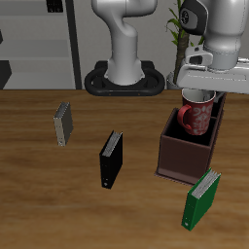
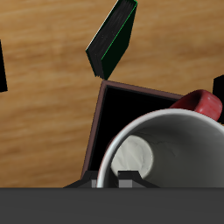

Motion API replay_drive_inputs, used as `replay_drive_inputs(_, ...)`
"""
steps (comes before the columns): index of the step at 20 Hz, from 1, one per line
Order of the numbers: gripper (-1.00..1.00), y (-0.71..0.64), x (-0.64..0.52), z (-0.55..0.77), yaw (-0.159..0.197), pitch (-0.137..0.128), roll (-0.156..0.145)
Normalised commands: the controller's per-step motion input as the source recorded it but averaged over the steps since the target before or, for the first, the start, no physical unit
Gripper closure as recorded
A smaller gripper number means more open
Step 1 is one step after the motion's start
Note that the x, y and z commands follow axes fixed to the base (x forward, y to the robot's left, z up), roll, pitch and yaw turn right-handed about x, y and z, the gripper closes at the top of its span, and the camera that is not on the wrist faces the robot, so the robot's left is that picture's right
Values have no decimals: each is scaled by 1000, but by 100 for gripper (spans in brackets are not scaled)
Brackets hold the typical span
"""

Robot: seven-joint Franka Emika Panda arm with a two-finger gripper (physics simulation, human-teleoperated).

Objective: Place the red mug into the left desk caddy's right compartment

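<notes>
The red mug (image 1: 195,118) hangs upright from my gripper (image 1: 200,96), which is shut on its rim. It is over the front well of the left desk caddy (image 1: 181,163), its base about level with the caddy's rim; I cannot tell whether it touches. The well farther from the table's front edge is empty. In the wrist view the mug's whitish inside (image 2: 149,157) fills the lower right of the frame, with its red handle (image 2: 206,105) to one side and the dark caddy well (image 2: 131,109) beneath. The gripper (image 2: 120,180) clamps the rim.
A green book (image 1: 202,199) stands just in front of the caddy and also shows in the wrist view (image 2: 114,39). A black book (image 1: 111,159) and a grey book (image 1: 62,124) stand farther off. The robot base (image 1: 124,78) is at the back.
</notes>
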Motion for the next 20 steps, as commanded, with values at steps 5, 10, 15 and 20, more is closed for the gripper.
replay_drive_inputs(5, 100, -4, 9, -233, -9, 28, 8)
replay_drive_inputs(10, 100, 28, 8, -291, -15, 44, 12)
replay_drive_inputs(15, 100, 49, 43, -224, 8, 29, 3)
replay_drive_inputs(20, 100, -94, 78, -354, -22, 63, -10)
